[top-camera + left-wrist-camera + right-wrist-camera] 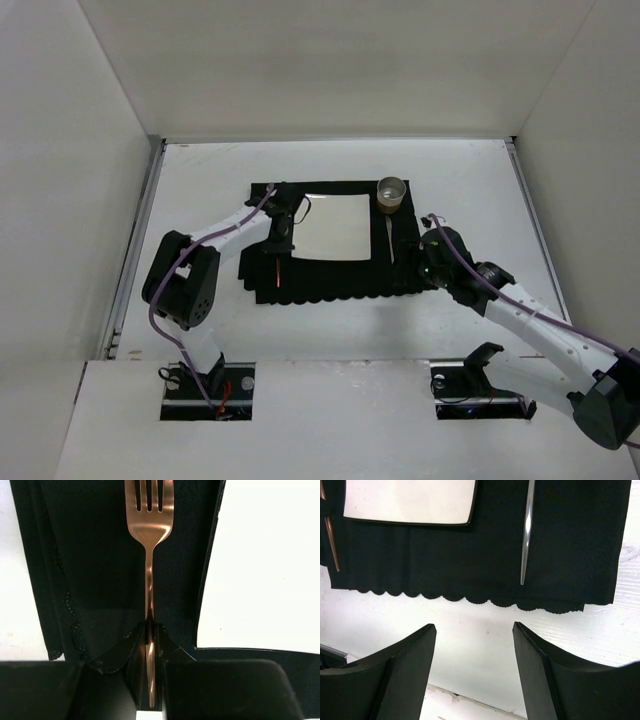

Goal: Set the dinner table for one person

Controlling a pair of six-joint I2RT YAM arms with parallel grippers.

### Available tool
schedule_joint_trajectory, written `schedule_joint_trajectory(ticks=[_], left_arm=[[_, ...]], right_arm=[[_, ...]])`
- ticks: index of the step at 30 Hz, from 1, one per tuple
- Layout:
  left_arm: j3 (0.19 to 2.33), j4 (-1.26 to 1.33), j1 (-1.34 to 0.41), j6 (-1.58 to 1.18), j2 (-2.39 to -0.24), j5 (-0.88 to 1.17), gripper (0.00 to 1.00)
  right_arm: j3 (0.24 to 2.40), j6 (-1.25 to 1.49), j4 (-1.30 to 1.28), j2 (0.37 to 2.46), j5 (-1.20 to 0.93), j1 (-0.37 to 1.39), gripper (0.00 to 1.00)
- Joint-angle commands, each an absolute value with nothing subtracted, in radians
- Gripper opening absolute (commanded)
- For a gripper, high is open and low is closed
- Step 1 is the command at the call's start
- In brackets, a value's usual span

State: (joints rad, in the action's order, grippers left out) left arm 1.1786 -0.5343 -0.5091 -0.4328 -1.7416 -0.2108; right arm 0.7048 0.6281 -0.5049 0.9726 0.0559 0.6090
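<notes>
The white dinner table (200, 180) spreads out beneath a black placemat (330, 285). Over the placemat's left side, the left gripper (149, 628) is clamped on a copper fork (148, 530). The right gripper (474, 627) hangs empty, jaws apart, off the placemat's near edge. If released while tilted, the fork could land crooked.

The slim copper-coloured metal fork (149, 530) gleams, polished smooth. The black scallop-edged cloth placemat (95, 555) looks finely woven and matt. The square white plate (410, 500) has a soft sheen. The slender silver metal knife (526, 535) shines. The large white tabletop (470, 625) is matt.
</notes>
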Motion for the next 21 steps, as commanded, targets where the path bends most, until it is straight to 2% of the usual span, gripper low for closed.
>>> schedule_joint_trajectory(ticks=[1,12,16,21], left_arm=[[1.169,-0.548,-0.519,-0.423,-1.747,-0.184,0.04],[1.109,-0.531,-0.522,-0.451,-1.738,-0.190,0.06],[1.112,-0.528,-0.521,-0.465,-1.729,-0.195,0.22],[1.112,-0.548,-0.510,-0.476,-1.657,-0.196,0.55]], right_arm=[[0.730,0.621,-0.479,0.973,0.055,0.604,0.69],[0.727,0.621,-0.474,0.982,0.051,0.604,0.70],[0.730,0.621,-0.476,0.985,0.051,0.608,0.76],[0.727,0.621,-0.479,0.979,0.052,0.608,0.83]])
